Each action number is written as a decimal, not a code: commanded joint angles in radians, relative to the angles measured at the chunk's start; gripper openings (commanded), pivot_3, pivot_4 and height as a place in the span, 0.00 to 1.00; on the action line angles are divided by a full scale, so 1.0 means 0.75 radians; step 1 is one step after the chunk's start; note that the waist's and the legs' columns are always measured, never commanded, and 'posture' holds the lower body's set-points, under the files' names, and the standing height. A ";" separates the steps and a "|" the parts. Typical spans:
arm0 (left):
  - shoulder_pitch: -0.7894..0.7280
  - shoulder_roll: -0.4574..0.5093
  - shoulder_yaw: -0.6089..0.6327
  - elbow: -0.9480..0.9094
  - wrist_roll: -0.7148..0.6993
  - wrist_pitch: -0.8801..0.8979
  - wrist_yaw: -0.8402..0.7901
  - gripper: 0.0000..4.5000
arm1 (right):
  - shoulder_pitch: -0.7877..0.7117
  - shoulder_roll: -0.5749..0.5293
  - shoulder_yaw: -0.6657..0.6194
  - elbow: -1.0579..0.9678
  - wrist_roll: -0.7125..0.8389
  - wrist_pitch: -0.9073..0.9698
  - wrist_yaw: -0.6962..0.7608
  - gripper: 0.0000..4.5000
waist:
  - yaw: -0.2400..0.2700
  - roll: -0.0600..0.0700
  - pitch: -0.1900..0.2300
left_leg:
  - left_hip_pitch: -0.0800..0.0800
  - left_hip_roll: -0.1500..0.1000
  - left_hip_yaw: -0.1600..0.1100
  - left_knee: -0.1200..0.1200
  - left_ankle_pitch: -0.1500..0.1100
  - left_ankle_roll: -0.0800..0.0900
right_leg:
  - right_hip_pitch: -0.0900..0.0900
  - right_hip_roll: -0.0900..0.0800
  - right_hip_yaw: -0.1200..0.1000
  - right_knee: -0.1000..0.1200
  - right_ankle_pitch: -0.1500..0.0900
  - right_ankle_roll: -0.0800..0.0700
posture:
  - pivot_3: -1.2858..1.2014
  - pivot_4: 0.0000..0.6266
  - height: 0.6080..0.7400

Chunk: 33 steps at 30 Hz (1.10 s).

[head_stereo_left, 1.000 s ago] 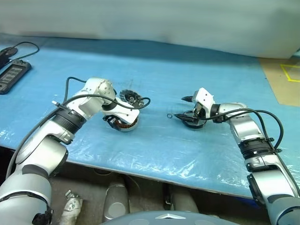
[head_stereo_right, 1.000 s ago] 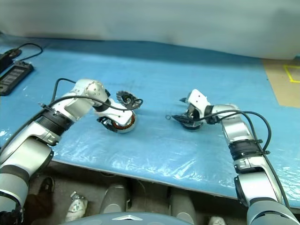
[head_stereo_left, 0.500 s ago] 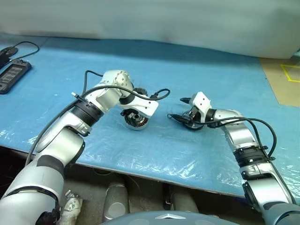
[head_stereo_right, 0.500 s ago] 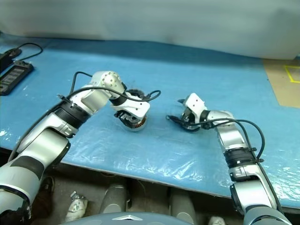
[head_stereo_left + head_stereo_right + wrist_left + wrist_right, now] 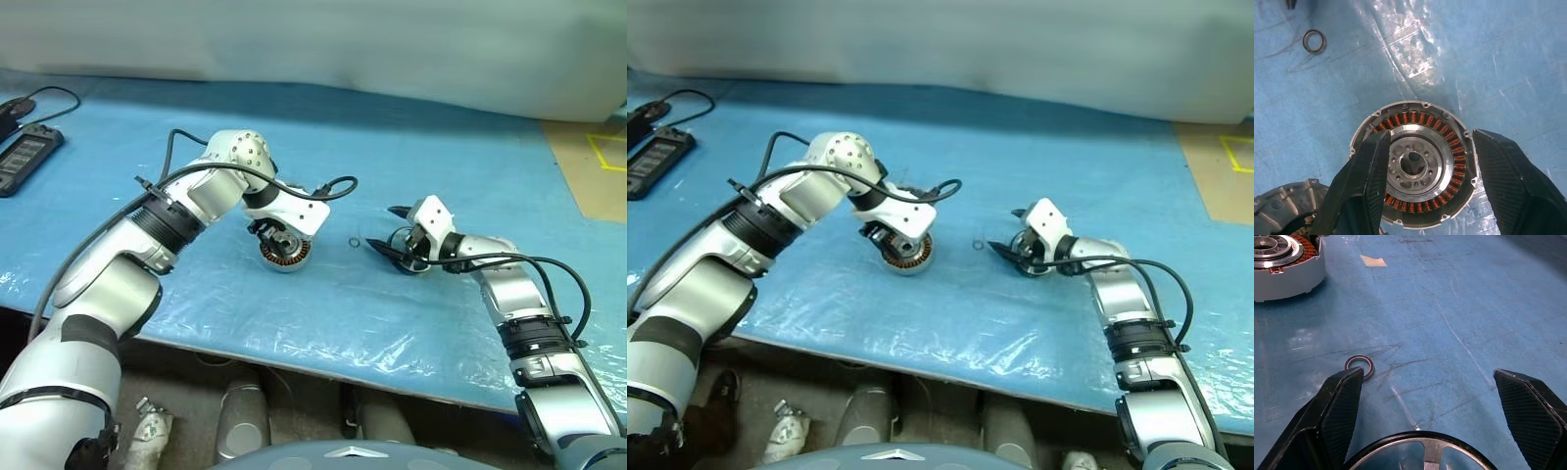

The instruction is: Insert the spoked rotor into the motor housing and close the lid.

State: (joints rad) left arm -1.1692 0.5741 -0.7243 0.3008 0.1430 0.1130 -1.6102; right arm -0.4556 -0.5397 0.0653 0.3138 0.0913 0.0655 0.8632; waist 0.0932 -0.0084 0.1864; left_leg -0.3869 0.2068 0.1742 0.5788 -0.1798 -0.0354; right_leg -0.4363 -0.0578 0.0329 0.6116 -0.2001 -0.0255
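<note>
The motor housing (image 5: pixel 1415 169), a round disc with copper windings around a silver centre, lies flat on the blue sheet (image 5: pixel 323 137). My left gripper (image 5: pixel 1430 137) hangs just above it, pointing down and open. One finger is over its left windings and the other at its right rim, holding nothing. The spoked rotor (image 5: pixel 412 260) sits low between the wide-open fingers of my right gripper (image 5: pixel 1427 374). Its black rim (image 5: pixel 1420 438) reaches close to both fingers, and I cannot tell if they touch it. The grey finned lid (image 5: pixel 1286 208) lies right beside the housing.
A small metal ring (image 5: pixel 353 242) lies loose between the two grippers. At the far left are a black device (image 5: pixel 29 152) and its cable. A tan board with yellow tape (image 5: pixel 593 162) lies at the right. The table's front edge runs just under both forearms.
My left gripper shifted the tilted housing to the right, then rose off it, and the housing now lies flat. The right gripper has barely moved.
</note>
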 commanded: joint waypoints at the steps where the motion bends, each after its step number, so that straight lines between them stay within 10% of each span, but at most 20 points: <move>1: -0.016 0.073 -0.049 -0.126 -0.068 0.031 -0.006 0.62 | -0.042 -0.006 0.008 0.011 -0.001 -0.010 0.026 1.00 | 0.000 0.000 0.000 | 0.000 0.000 0.000 0.000 0.000 0.000 | 0.000 0.000 0.000 0.000 0.000 0.000 | 0.52 0.24 1.00; 12: 0.050 0.051 -0.031 -0.091 0.124 -0.090 0.035 0.62 | -0.070 -0.098 0.032 0.007 0.001 0.030 0.171 1.00 | 0.002 0.000 0.000 | -0.001 0.000 0.000 -0.001 0.000 0.000 | 0.000 0.000 0.000 -0.002 0.000 0.000 | 0.52 0.24 1.00; 20: 0.076 0.003 0.020 -0.072 0.164 -0.044 0.070 0.12 | -0.128 -0.140 0.052 0.028 -0.002 0.054 0.254 1.00 | 0.000 0.000 0.000 | 0.000 0.000 0.000 -0.001 0.000 0.000 | 0.000 0.000 -0.001 -0.001 0.000 0.000 | 0.52 0.24 1.00; 33: 0.140 0.025 0.023 -0.081 0.231 -0.039 0.072 0.12 | -0.163 -0.162 0.076 0.047 -0.017 0.061 0.322 1.00 | 0.002 0.000 0.000 | 0.000 0.000 0.000 0.000 0.000 0.001 | 0.001 0.000 -0.001 -0.001 0.000 0.000 | 0.52 0.24 1.00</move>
State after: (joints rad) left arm -1.0585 0.5820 -0.7343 0.2560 0.2984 0.0913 -1.5574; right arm -0.5645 -0.6466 0.1296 0.3592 0.0768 0.1147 1.0969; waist 0.0948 -0.0084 0.1864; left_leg -0.3870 0.2069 0.1742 0.5791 -0.1796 -0.0350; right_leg -0.4358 -0.0578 0.0324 0.6114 -0.2001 -0.0255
